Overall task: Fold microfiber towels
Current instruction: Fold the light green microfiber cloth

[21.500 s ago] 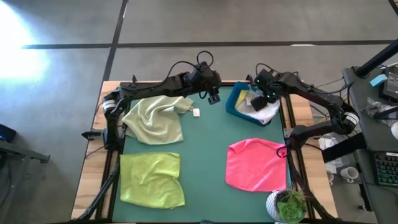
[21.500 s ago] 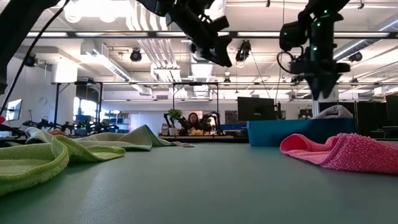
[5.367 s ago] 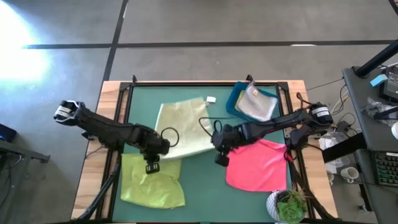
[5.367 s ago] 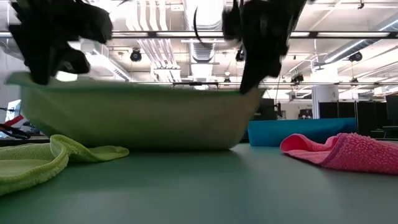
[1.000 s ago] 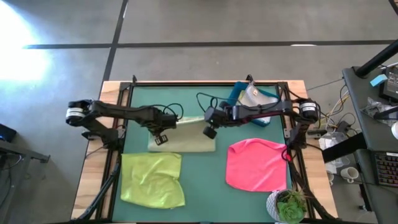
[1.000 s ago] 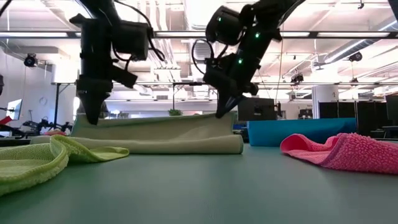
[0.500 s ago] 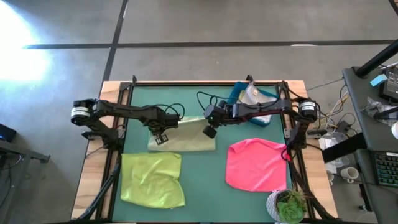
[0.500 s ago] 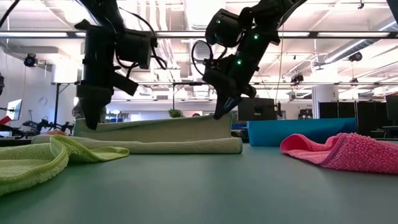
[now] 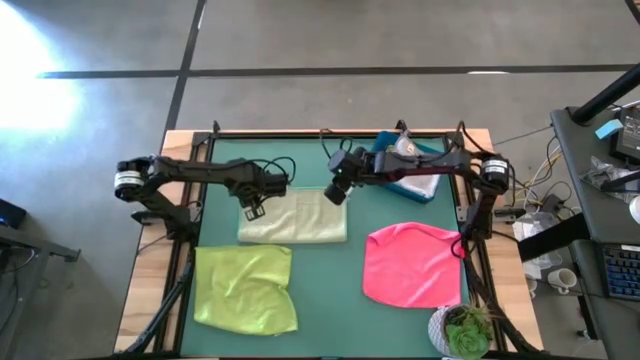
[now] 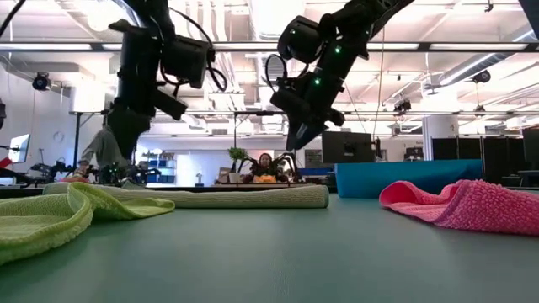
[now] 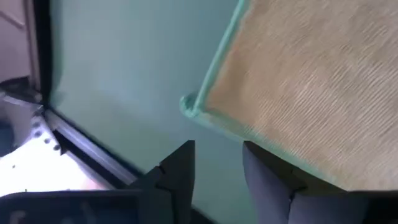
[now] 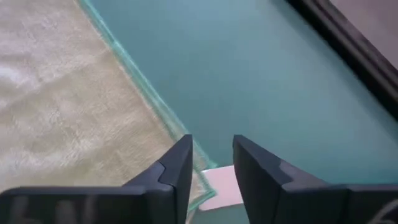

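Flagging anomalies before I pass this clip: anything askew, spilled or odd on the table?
Nothing alarming. The pale green towel lies folded flat. The pink towel and lime towel lie rumpled, unfolded. A grey towel hangs over the blue bin's edge.

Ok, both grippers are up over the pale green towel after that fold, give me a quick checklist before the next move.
1. Left gripper free of cloth: ok, open, nothing between the fingers.
2. Right gripper free of cloth: ok, open, above the far edge.
3. Pale green towel lying folded flat: ok.
4. Its edges line up: cannot tell.
5. Lime green towel and hot pink towel not yet folded: ok, both spread on the table.
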